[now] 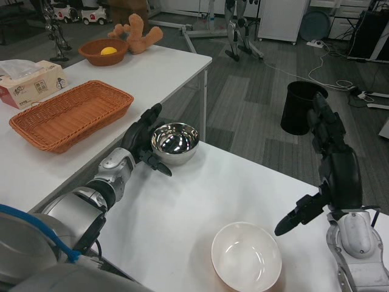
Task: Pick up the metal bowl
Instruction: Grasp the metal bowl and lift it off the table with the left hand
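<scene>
Nearest the lens, the plain white ceramic bowl (246, 257) sits at the front edge of the white counter (182, 207), no part of the job. Far left, on a second counter, a pink-and-white tissue box (30, 82) and a long woven orange wicker basket (72, 114) stand well apart from the work, with a brown bowl holding a yellow fruit (104, 51) behind them. Next comes the left robot hand (144, 145), its black fingers spread open beside the left wall of the shiny round metal bowl (175, 143), not yet clasping the bowl for lifting; it rests upright near the counter's far edge. Rightmost, the right robot hand (328, 152) hangs spread and empty, likely just waiting.
</scene>
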### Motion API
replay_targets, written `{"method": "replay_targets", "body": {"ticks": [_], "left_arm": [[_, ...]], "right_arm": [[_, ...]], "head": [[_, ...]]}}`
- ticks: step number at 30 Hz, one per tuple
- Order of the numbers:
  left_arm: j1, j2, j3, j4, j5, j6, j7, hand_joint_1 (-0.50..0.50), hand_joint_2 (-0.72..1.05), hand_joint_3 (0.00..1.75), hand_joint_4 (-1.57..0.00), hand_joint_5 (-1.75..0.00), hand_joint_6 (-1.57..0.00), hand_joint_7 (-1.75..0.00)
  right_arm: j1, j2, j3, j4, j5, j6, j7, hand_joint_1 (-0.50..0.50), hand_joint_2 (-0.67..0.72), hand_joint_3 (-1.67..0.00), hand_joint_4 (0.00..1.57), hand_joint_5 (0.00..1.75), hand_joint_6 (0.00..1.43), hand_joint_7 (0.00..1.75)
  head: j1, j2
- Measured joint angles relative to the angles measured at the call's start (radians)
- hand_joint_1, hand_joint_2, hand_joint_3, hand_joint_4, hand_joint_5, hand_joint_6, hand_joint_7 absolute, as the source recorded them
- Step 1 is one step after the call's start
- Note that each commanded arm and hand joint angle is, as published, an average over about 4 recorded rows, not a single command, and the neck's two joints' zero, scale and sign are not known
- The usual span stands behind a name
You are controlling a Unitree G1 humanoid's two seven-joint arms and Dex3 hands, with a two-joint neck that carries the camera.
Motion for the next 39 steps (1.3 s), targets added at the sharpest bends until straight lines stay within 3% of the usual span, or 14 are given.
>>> {"method": "replay_targets", "body": {"ticks": [3,11,15,18,20,22,25,26,29,31,34,39], "left_arm": [[0.0,0.0,-0.001,0.0,0.0,0.0,0.0,-0.47,-0.19,0.0,0.0,-0.08,-0.41,-0.4],[0.0,0.0,-0.013,0.0,0.0,0.0,0.002,-0.27,0.05,0.07,-0.01,-0.69,-0.52,-0.82],[0.0,0.0,-0.015,0.0,-0.001,0.0,0.004,-0.07,0.16,0.09,-0.04,-0.74,-0.67,-1.06],[0.0,0.0,-0.015,0.0,-0.001,0.0,0.004,0.06,0.23,0.09,-0.06,-0.8,-0.69,-1.12],[0.0,0.0,-0.015,0.0,-0.001,0.0,0.004,0.04,0.29,0.13,-0.07,-0.77,-0.73,-1.13],[0.0,0.0,-0.015,0.0,-0.001,0.0,0.004,-0.05,0.34,0.17,-0.09,-0.77,-0.78,-1.2],[0.0,0.0,-0.016,0.0,-0.001,0.0,0.004,-0.08,0.43,0.24,-0.19,-1.03,-0.99,-1.48],[0.0,0.0,-0.017,0.0,-0.001,0.0,0.004,-0.08,0.47,0.26,-0.25,-1.21,-1.09,-1.59],[0.0,0.0,-0.018,0.0,-0.001,-0.001,0.004,-0.06,0.52,0.26,-0.46,-1.64,-1.26,-1.68],[0.0,0.0,-0.019,0.0,-0.001,-0.002,0.004,-0.06,0.47,0.26,-0.56,-1.75,-1.28,-1.69],[0.002,0.0,-0.019,-0.01,0.0,-0.006,0.004,-0.04,0.47,0.26,-0.64,-1.75,-1.28,-1.71],[0.008,0.0,-0.018,-0.096,0.004,-0.009,0.002,-0.01,0.52,0.35,-0.6,-1.75,-1.26,-1.71]], "right_arm": [[0.0,0.0,0.0,0.0,0.0,0.0,0.0,-0.4,0.65,0.0,0.0,0.0,0.0,0.0],[0.0,0.0,0.0,0.0,0.0,0.0,0.0,-0.39,0.66,0.0,0.0,0.0,0.0,0.0],[0.0,0.0,0.002,0.0,0.0,0.0,0.0,-0.38,0.66,0.0,0.0,0.0,0.0,0.0],[0.0,0.0,0.003,0.0,0.0,0.0,0.0,-0.4,0.65,0.0,0.0,0.0,0.0,0.0],[0.0,0.0,0.004,0.0,0.0,0.0,0.0,-0.41,0.66,0.0,0.0,0.0,0.0,0.0],[0.0,0.0,0.006,0.0,0.001,0.0,0.0,-0.39,0.66,0.0,0.0,0.0,0.0,0.0],[0.0,0.001,0.007,0.0,0.002,0.0,0.0,-0.38,0.65,0.0,0.0,0.0,0.0,0.0],[0.0,0.001,0.008,0.0,0.003,0.0,0.0,-0.38,0.65,0.0,0.0,0.0,0.0,0.0],[0.0,0.002,0.009,0.0,0.004,0.0,0.0,-0.38,0.66,0.0,0.0,0.0,0.0,0.0],[0.0,0.002,0.009,0.0,0.004,0.0,0.0,-0.38,0.66,0.0,0.0,0.0,0.0,0.0],[0.0,0.003,0.009,0.0,0.005,0.0,0.0,-0.38,0.66,0.0,0.0,0.0,0.0,0.0],[0.0,0.008,0.009,-0.001,0.007,-0.001,0.0,-0.38,0.65,0.0,0.0,0.0,0.0,0.0]], "head": [[0.001,0.0],[0.002,-0.002],[0.001,-0.001],[0.002,-0.002],[0.002,-0.004],[0.002,-0.005],[0.003,-0.006],[0.003,-0.006],[0.003,-0.005],[0.003,-0.004],[0.003,-0.003],[-0.011,0.011]]}}
